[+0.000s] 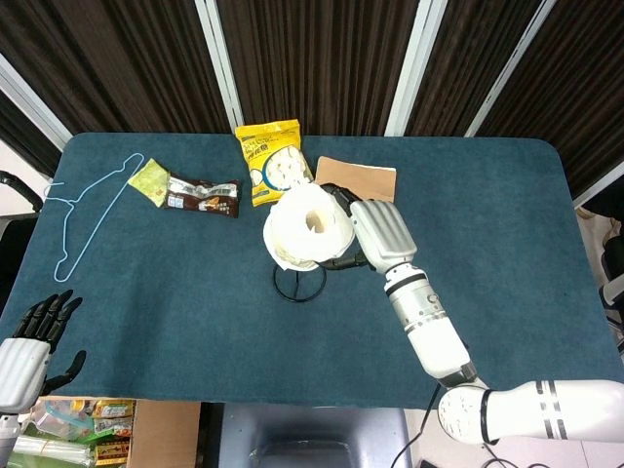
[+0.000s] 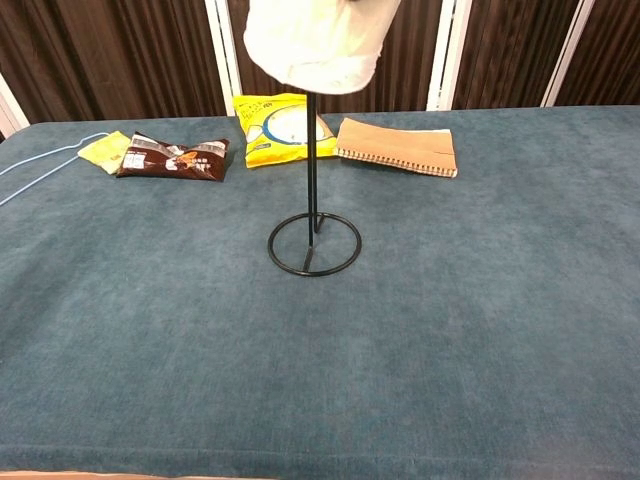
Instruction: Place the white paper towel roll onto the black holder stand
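My right hand (image 1: 375,234) grips the white paper towel roll (image 1: 307,231) from its right side, core hole facing up. The roll (image 2: 318,45) hangs above the middle of the table, directly over the black holder stand (image 2: 312,235). In the chest view the stand's thin upright rod meets the roll's underside; its top end is hidden there. The stand's ring base (image 1: 298,283) shows just below the roll in the head view. My left hand (image 1: 34,343) is off the table's front left corner, fingers apart and holding nothing.
Along the far side lie a yellow snack bag (image 1: 272,163), a brown notebook (image 1: 357,178), a dark chocolate wrapper (image 1: 202,196), a small yellow packet (image 1: 150,181) and a light blue hanger (image 1: 86,217). Dark curtains stand behind the table.
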Controlling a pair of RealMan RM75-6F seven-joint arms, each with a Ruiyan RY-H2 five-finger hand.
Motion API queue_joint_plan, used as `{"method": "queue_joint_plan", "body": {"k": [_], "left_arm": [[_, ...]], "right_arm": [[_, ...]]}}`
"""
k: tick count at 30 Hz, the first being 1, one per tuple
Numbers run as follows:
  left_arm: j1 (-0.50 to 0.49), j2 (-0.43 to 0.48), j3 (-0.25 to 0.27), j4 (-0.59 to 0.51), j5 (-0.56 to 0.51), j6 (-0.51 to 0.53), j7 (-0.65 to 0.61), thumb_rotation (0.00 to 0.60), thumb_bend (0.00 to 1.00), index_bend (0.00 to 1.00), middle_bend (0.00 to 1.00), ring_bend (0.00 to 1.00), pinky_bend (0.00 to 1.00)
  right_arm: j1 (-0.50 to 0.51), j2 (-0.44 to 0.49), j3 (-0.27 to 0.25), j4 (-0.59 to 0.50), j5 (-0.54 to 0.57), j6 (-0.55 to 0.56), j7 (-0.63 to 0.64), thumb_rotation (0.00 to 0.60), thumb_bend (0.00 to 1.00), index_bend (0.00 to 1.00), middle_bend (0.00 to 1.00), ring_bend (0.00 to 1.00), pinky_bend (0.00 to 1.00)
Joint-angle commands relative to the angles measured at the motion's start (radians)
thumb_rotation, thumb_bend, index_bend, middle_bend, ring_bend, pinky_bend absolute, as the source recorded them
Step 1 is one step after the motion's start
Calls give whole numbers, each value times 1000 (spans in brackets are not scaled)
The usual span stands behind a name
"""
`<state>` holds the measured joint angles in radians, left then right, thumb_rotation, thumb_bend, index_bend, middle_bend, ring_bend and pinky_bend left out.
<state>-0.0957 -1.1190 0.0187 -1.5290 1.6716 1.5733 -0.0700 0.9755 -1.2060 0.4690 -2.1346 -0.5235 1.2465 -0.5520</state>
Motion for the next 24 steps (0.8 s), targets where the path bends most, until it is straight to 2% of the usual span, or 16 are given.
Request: {"method": "queue_joint_plan", "body": {"k": [1,5,7,8,10,12,14,19,24], "left_arm": [[-1,0,1,-1,2,-1,1,600,419,0,0,8,112],[0,1,1,-1,2,1,-2,600,420,0,0,8,112],[0,2,1,-1,0,0,-4,600,420,0,0,9,112],[0,2,1,-1,0,-1,-6,600,420,0,0,9,112],[0,4,2,-1,1,-1,-8,600,420,0,0,8,112],[0,5,2,-2,2,0,-10,600,420,0,0,8,112],[1,5,2,-1,3,3,-11,600,420,0,0,8,112],[1,5,2,0,3,2,-12,600,420,0,0,8,113],[0,5,3,-2,4,-1,-9,600,420,0,0,8,112]], "right_arm": [[33,-22,-19,3,33,37,-55,600,311,777,636,616,560],[67,-47,-36,6,71,97,-127,600,312,751,636,616,560],[75,-58,-40,10,96,116,-145,600,311,708,636,607,561],[79,-63,-40,11,115,119,-150,600,311,651,624,589,557],[78,-66,-38,16,124,108,-138,600,311,466,551,518,520],[72,-63,-38,19,125,84,-116,600,310,143,371,359,406],[69,-57,-41,24,119,68,-107,600,294,40,271,260,336],[64,-46,-51,26,104,50,-99,600,208,0,68,56,166],[45,-13,-69,3,63,69,-101,600,196,0,18,18,137]]}}
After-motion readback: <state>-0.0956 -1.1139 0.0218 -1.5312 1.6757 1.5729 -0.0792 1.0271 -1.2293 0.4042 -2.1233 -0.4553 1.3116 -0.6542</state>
